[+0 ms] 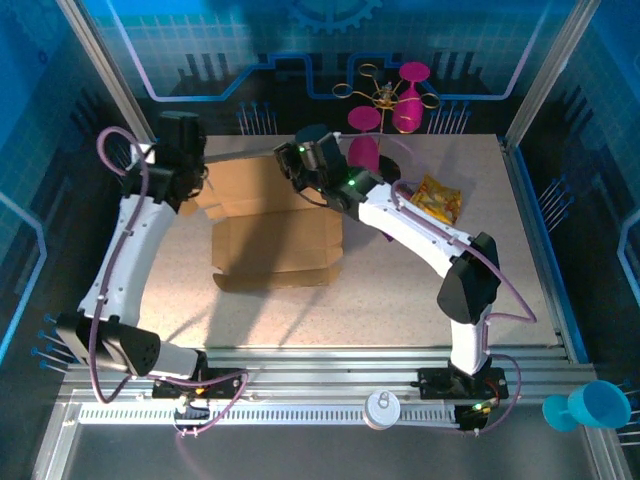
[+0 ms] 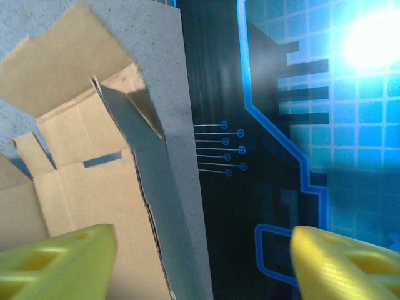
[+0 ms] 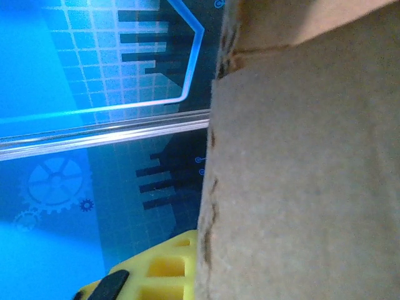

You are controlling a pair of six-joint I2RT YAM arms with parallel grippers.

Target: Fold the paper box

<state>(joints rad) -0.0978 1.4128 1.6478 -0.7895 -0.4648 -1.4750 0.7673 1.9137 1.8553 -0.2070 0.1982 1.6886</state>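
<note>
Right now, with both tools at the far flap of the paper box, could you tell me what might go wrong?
The left tool is open, so the raised flap of the paper box between its fingers is unpinched and may drop back. The right tool sits close beside a pink cup; a swing could topple it.

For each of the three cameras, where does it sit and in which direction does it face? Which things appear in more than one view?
Top external: above and behind the bases, looking down at the table and the paper box; both arms show.
Left wrist: on the left arm, facing the box's end and the blue wall; two yellow fingers, apart.
Right wrist: close against cardboard; one yellow finger shows.
Shared: the paper box in all; the blue wall in both wrist views.
</note>
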